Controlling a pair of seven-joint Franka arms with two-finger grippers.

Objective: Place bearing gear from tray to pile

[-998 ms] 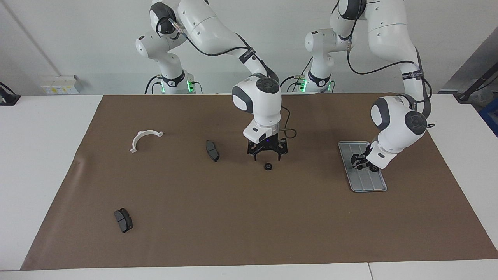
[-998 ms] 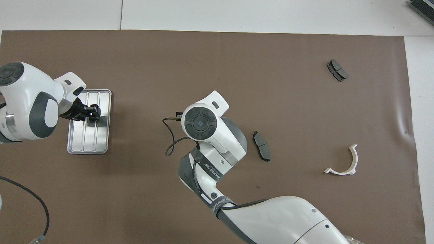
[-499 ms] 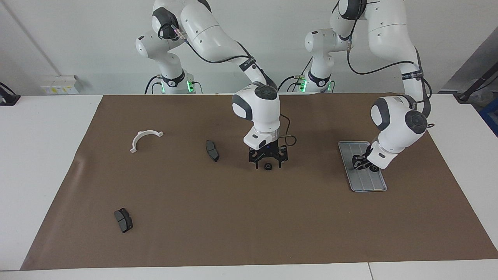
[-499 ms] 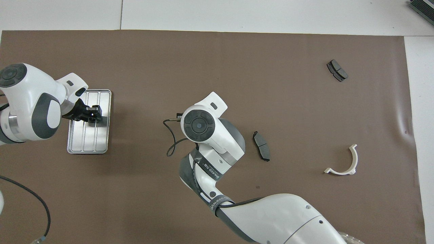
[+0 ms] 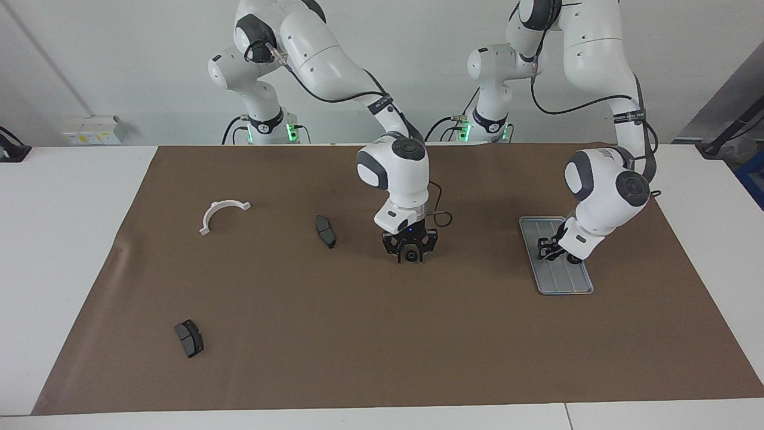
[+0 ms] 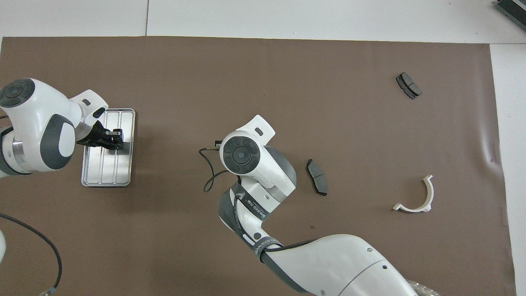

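The right gripper (image 5: 411, 257) has come down around the small black ring-like bearing gear (image 5: 411, 256) at mid-mat; its fingers now straddle the gear, where a second ago they hung above it. That suggests a grasp. The left gripper (image 5: 558, 252) stays over the flat grooved silver-grey metal tray (image 5: 561, 280), seemingly clamping another black gear, barely shifted

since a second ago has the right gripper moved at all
Yes. In the facing view the right gripper has come down around the black gear on the mat, while the nearby brake pad stayed put.
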